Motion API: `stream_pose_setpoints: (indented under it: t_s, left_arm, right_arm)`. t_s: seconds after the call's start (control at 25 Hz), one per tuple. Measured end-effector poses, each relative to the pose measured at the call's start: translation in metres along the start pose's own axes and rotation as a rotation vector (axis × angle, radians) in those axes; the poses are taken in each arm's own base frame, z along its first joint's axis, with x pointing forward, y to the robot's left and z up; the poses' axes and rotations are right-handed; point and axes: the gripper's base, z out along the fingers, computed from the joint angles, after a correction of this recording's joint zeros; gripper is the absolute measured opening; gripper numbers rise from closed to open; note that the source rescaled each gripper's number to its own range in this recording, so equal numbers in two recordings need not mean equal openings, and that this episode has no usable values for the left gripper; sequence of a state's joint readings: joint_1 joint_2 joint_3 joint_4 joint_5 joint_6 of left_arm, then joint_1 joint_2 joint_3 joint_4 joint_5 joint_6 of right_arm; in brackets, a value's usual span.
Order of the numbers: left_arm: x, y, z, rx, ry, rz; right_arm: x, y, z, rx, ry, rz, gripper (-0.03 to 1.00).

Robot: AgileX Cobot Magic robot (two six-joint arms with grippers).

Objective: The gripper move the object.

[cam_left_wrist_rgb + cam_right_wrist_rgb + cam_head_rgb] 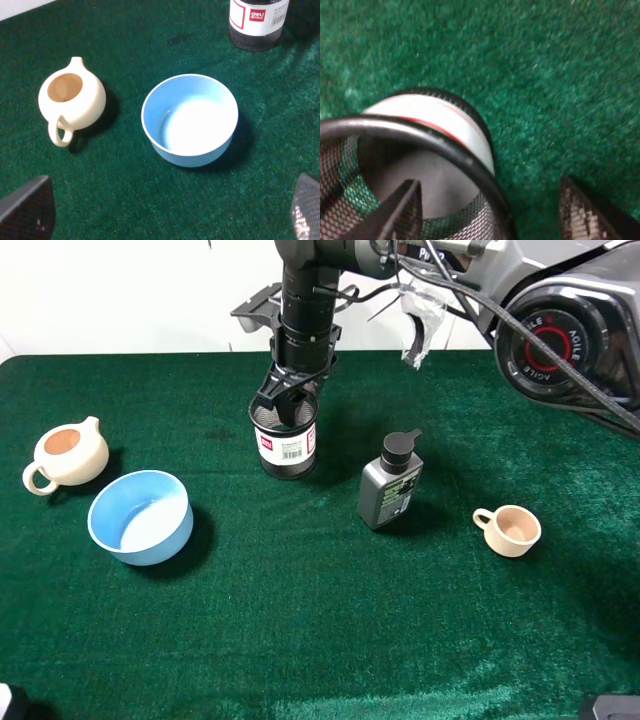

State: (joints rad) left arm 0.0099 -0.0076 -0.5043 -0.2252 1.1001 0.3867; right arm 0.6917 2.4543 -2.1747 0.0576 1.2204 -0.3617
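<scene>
The black mesh cup (287,445) stood upright on the green bench (300,630), near the grey bottle (390,483). The right gripper (291,405) hung over it, fingers apart, one inside the rim and one outside. The left gripper (167,202) had its fingers wide apart above the bench, near the blue bowl (190,120).

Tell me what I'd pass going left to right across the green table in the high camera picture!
Cream teapot → blue bowl → black mesh pen cup → grey pump bottle → small cream cup.
</scene>
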Motion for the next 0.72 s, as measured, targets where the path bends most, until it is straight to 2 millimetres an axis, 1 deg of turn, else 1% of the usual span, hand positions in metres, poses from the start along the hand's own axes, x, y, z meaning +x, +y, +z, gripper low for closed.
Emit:
stream_pose_setpoints:
  t_s: [0.2,0.24,0.28,0.4,0.44,0.52,0.64,0.72]
  left_arm:
    - [0.000,0.000,0.000,0.000,0.000,0.000]
    - [0.000,0.000,0.000,0.000,0.000,0.000]
    - [0.000,0.000,0.000,0.000,0.000,0.000]
    - [0.000,0.000,0.000,0.000,0.000,0.000]
    - [0.000,0.000,0.000,0.000,0.000,0.000]
    - [0.000,0.000,0.000,0.000,0.000,0.000]
    - [0.000,0.000,0.000,0.000,0.000,0.000]
    - [0.000,0.000,0.000,0.000,0.000,0.000]
  right_arm:
    - [-0.007,-0.002,-0.011,0.015,-0.044,-0.002,0.65]
    - [-0.008,-0.002,-0.014,0.017,-0.051,-0.003,0.68]
    - [-0.008,-0.002,-0.016,0.019,-0.056,-0.003,0.72]
    - [-0.008,-0.002,-0.021,0.022,-0.064,-0.003,0.91]
    - [-0.008,-0.002,-0.023,0.023,-0.068,-0.003,0.94]
    - [-0.009,-0.001,-0.029,0.026,-0.078,0.006,0.98]
    - [-0.009,-0.001,-0.041,0.034,-0.101,0.021,0.99]
    - [-0.009,0.000,-0.053,0.040,-0.123,0.045,1.00]
